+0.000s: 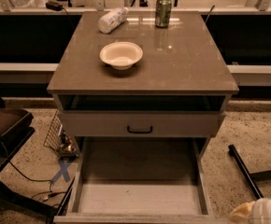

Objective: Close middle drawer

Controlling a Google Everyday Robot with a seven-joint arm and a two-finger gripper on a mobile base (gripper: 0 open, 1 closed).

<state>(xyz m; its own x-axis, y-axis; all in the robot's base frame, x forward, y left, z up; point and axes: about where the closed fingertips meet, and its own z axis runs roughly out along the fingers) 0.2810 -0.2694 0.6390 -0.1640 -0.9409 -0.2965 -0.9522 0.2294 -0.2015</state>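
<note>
The middle drawer [140,197] is pulled far out toward me, below the upper drawer front [182,124] with its small black bar handle [139,129]. Its pale bare wooden inside is empty. Its front runs along the bottom edge of the view and its handle is hidden. The lowest drawer is hidden beneath it. Only a pale rounded part of my gripper [262,212] shows, in the bottom right corner, to the right of the open drawer's front corner and apart from it.
On the brown cabinet top [191,64] are a white bowl [121,55], a green can [163,11] and a white bottle [113,19] lying on its side. A black bar [245,171] lies on the floor at right. A dark stand [4,125] and a wire basket [60,136] are at left.
</note>
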